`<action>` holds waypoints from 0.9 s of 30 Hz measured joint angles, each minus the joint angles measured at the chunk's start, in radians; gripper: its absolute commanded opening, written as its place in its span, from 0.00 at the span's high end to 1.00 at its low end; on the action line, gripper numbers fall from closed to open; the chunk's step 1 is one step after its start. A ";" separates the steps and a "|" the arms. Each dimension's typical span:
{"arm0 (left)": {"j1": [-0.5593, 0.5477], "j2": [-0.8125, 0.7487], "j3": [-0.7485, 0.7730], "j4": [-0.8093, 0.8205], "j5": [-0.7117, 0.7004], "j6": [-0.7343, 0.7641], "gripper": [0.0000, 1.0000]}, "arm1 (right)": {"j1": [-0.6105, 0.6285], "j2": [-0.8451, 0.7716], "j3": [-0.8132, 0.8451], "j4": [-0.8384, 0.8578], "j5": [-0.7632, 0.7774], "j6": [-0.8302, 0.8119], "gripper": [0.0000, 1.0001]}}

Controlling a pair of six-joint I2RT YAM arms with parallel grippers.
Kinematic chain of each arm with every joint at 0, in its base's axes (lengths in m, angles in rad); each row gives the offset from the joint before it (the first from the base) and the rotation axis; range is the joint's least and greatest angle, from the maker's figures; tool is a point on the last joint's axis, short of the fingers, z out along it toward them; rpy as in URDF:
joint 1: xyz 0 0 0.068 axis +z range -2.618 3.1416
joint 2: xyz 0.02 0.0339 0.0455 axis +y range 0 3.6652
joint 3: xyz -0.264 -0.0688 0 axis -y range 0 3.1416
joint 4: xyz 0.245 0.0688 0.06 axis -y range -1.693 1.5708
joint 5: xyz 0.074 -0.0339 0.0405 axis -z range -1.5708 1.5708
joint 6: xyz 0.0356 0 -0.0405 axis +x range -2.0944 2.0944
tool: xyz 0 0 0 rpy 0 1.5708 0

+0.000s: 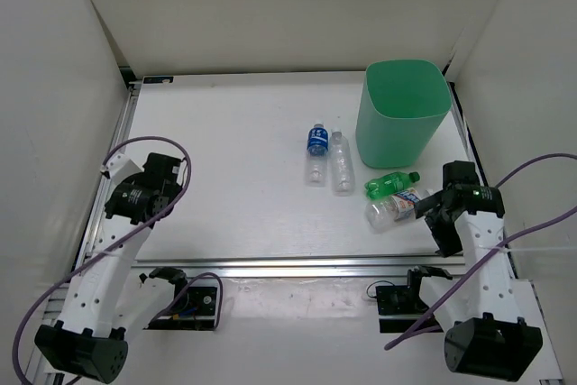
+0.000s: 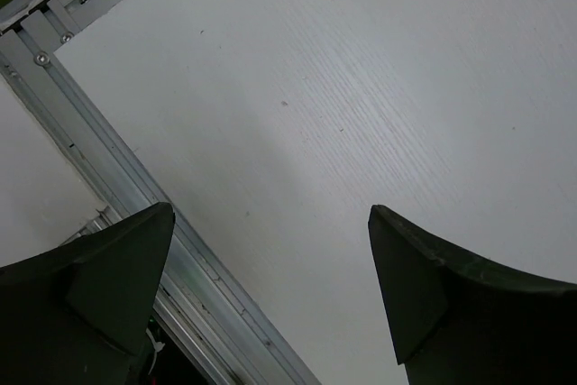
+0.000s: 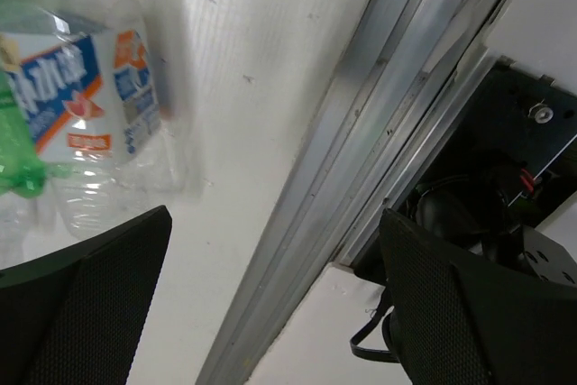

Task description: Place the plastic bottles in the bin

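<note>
Where 4 plastic bottles (image 1: 316, 152) lie on the table (image 1: 225, 178), 1 bin (image 1: 397, 137) upright

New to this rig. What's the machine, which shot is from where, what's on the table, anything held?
Two robot arms sit at the near edge of a white table. The wide picture looks down from above and behind them; the other two come from wrist cameras, dark fingers in view. Lying there: a clear plastic bottle with blue label, a plain clear bottle, a green bottle, a clear bottle with white-blue-orange label. A mint-green plastic bin stands beyond them. The left hand and right hand are open, holding nothing.
</note>
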 measured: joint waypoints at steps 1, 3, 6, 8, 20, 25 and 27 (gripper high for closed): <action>0.000 0.004 0.000 0.001 0.000 -0.002 0.00 | 0.000 -0.006 -0.025 0.008 -0.016 -0.006 0.01; 0.000 -0.016 0.000 0.003 0.000 -0.003 0.00 | 0.000 -0.008 -0.066 0.010 -0.054 -0.020 0.01; 0.000 -0.070 -0.008 0.014 0.001 0.007 0.00 | -0.008 0.028 -0.099 0.018 -0.125 -0.042 0.01; 0.000 -0.107 -0.027 0.026 0.004 0.022 0.00 | -0.019 0.071 -0.105 0.033 -0.184 -0.056 0.01; 0.000 -0.175 -0.074 0.114 0.027 0.138 0.00 | -0.059 0.206 -0.061 0.166 -0.341 -0.116 0.01; 0.000 -0.167 -0.074 0.124 0.034 0.162 0.00 | -0.059 0.180 -0.061 0.262 -0.342 -0.133 0.01; 0.000 -0.159 -0.074 0.125 0.040 0.169 0.00 | -0.060 0.185 -0.069 0.305 -0.343 -0.135 0.01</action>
